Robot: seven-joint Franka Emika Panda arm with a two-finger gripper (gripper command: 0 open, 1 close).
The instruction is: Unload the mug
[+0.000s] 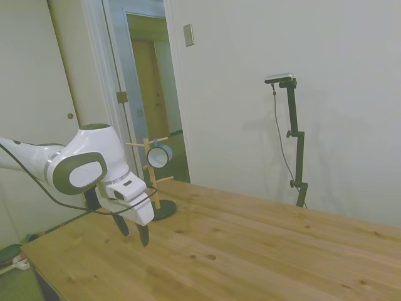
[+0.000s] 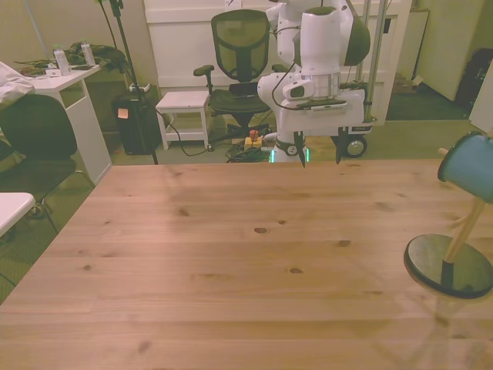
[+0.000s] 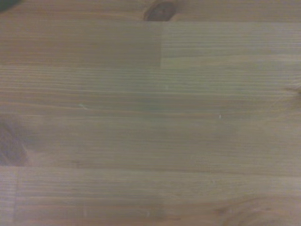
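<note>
bare table (image 2: 231, 254) lies open; only the mug rack (image 2: 451, 262) stands at the front view's right.

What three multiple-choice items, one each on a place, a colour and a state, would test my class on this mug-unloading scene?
1. Where is the mug?
A. hung on the wooden mug tree
B. flat on the table
C. in the gripper

2. What colour is the mug's outside?
A. red
B. blue-grey
C. yellow

3. How is the gripper?
A. shut on the mug
B. open and empty
C. out of view

Answers: 1 A, it sits on a peg of the tree; 2 B, plain in the front view; 3 B, its fingers stand apart over bare wood.
</note>
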